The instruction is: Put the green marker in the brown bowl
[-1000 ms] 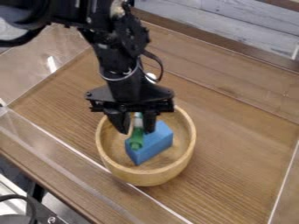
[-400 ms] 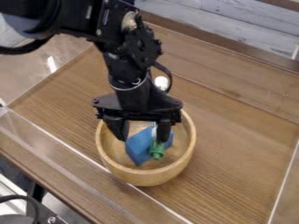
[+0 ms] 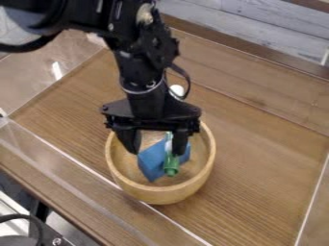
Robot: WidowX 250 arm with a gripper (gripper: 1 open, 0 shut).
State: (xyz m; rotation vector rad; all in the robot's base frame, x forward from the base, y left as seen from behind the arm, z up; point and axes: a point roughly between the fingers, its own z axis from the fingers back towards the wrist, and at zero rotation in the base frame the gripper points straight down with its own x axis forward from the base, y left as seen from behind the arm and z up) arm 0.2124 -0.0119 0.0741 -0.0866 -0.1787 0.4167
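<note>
The brown bowl (image 3: 134,184) sits on the wooden table near the front. Inside it lies a blue block (image 3: 156,159), and the green marker (image 3: 171,165) leans against the block's right side, green end down near the bowl's floor. My gripper (image 3: 157,147) points down into the bowl, open wide. Its dark fingers (image 3: 134,144) stand on either side of the block and marker, apart from the marker. The marker's upper barrel is partly hidden behind the right finger.
The table (image 3: 257,125) is wood-grained and ringed by low clear walls (image 3: 38,154). The black arm (image 3: 135,48) rises from the gripper toward the upper left. Bare table surface lies to the right of the bowl and behind it.
The jaws have spread from nearly closed around the marker to wide open. The marker has dropped free and now rests lower in the bowl, to the right of the block.
</note>
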